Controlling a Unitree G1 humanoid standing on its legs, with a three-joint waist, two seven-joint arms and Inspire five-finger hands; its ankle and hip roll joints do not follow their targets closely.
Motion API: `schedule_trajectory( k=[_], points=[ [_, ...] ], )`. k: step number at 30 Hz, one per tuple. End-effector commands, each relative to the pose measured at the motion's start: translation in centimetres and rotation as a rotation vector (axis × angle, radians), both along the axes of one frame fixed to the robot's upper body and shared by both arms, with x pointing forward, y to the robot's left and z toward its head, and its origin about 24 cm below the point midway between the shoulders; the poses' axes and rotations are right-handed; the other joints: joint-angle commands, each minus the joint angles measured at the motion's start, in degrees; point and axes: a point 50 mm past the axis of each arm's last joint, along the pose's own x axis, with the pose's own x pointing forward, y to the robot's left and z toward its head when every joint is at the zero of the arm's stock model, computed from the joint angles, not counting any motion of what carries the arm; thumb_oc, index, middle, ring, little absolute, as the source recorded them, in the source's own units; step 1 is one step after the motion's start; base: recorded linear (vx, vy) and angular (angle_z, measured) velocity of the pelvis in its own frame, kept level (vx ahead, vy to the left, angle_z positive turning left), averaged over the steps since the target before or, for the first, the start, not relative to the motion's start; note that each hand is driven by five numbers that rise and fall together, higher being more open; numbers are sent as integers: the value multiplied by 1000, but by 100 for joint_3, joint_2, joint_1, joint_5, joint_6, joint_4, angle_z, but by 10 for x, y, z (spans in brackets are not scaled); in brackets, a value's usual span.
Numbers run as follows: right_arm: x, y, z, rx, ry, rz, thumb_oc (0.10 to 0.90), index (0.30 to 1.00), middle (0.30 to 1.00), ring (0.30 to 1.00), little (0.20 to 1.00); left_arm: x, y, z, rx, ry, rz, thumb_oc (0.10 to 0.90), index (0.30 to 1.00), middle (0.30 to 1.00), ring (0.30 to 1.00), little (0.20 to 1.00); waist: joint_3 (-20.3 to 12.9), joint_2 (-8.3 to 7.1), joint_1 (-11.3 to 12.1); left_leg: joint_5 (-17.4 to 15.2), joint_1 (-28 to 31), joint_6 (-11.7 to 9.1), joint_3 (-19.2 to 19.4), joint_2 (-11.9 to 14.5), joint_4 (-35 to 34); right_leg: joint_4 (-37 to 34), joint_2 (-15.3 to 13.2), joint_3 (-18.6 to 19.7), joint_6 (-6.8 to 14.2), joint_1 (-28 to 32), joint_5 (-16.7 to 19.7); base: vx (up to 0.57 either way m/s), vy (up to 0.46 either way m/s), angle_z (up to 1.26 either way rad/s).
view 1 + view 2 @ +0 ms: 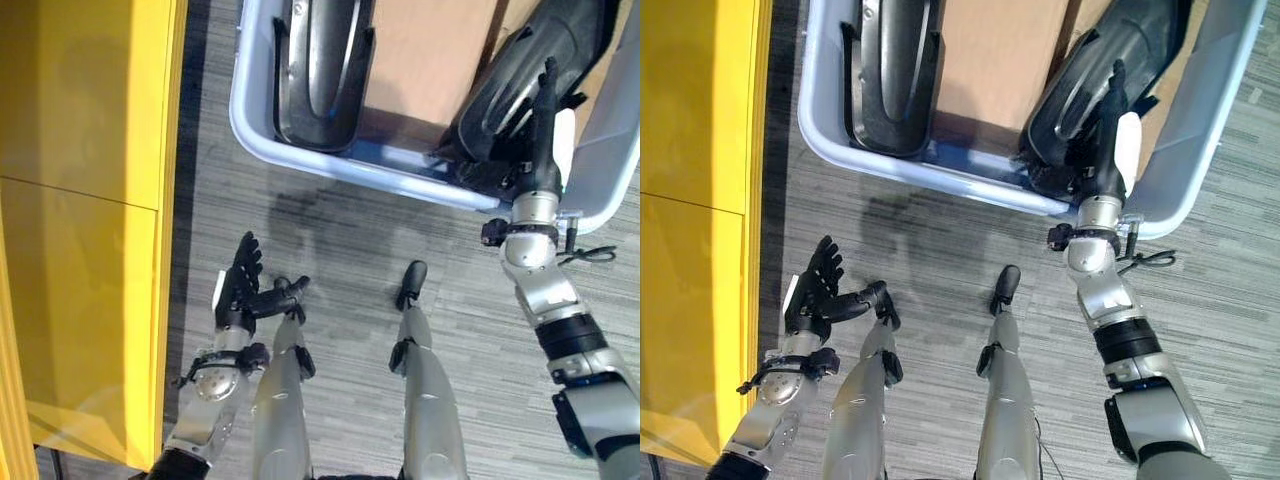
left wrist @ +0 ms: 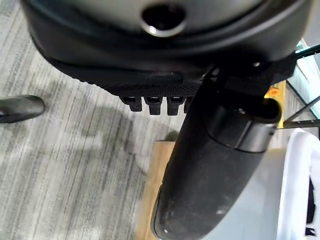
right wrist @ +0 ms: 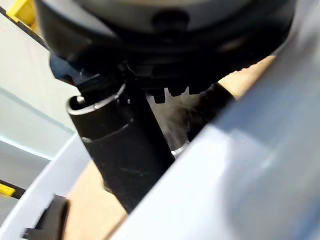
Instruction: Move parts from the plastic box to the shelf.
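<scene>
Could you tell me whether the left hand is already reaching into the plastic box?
No, the left hand hangs open above the grey floor beside the yellow shelf, well short of the plastic box.

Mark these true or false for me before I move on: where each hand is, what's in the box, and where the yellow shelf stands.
1. The right hand reaches into the plastic box at a black part. True.
2. The left hand holds a black part. False: it hangs open over the grey floor, holding nothing.
3. Two black parts lie in the box; the second part sits at its left end. True.
4. The yellow shelf stands on the robot's right. False: it is on the robot's left.
5. The box's bottom is bare plastic. False: brown cardboard shows between the parts.
</scene>
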Motion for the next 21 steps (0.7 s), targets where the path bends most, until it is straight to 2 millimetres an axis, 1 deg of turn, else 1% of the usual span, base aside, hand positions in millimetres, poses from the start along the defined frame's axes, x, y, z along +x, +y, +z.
schedule_trajectory(
  k=[1,3,6,9,10,11,12,17,18,19,21],
  points=[
    [-6,-1,53,-92,-197,-29,900,1000,1000,1000,1000,-7,1,25,34,-152,-14,900,1000,1000,1000,1000,-117,111,-19,-105,-91,-128,-260,164,368,1073,-257,93,564,-11,-603,4,-3,3],
    [1,-4,51,-106,-160,-58,900,1000,1000,1000,1000,-7,0,25,30,-150,-17,900,1000,1000,1000,1000,-117,141,21,-114,-213,-124,-273,173,416,1101,-270,77,564,-106,-600,0,0,0],
    [3,-5,50,-107,-150,-67,900,1000,1000,1000,1000,-7,-1,25,28,-151,-19,900,1000,1000,1000,1000,-117,152,27,-115,-254,-123,-276,172,425,1111,-274,71,562,-144,-599,4,2,2],
    [17,-16,47,-134,-63,-143,900,1000,1000,1000,1000,-5,-4,26,21,-157,-30,900,1000,1000,1000,1000,-117,236,129,-129,-378,-125,-300,145,445,1149,-291,57,568,-273,-613,25,8,1],
    [19,-17,44,-144,-42,-152,900,1000,1000,1000,1000,-5,-5,25,23,-154,-33,900,1000,1000,1000,1000,-117,249,149,-261,-289,-187,-369,138,448,1186,-292,92,626,-189,-735,66,22,5],
    [19,-17,46,-145,-45,-151,900,1000,1000,1000,1000,-5,-5,26,21,-157,-32,900,1000,1000,1000,1000,-117,252,142,-249,-316,-183,-368,139,451,1183,-291,95,621,-213,-720,70,18,8],
    [23,-18,40,-157,-5,-158,900,1000,1000,1000,1000,-5,-6,26,23,-157,-37,900,1000,1000,1000,1000,-117,266,172,-270,-324,-185,-377,131,455,1188,-290,95,620,-215,-740,3,10,10],
    [28,-18,33,-172,48,-165,900,1000,1000,1000,1000,-3,-8,26,8,-161,-36,900,1000,1000,1000,1000,-117,305,190,-272,-380,-180,-390,131,468,1219,-311,71,619,-266,-750,3,6,5],
    [29,-19,30,-149,59,-165,612,596,596,596,596,-3,-9,25,7,-157,-36,900,1000,1000,1000,1000,-117,316,192,-271,-388,-179,-392,125,467,1226,-317,66,618,-271,-749,0,0,0],
    [29,-19,26,-136,69,-163,400,300,300,300,300,-2,-9,26,6,-159,-37,900,1000,1000,1000,1000,-117,323,195,-268,-394,-178,-396,117,466,1224,-319,62,618,-272,-752,0,0,0],
    [30,-16,20,-118,80,-148,400,300,300,300,300,-2,-9,25,4,-154,-31,900,1000,1000,1000,1000,-117,322,191,-269,-399,-176,-400,116,463,1227,-326,52,612,-274,-759,0,0,0]
  ],
)
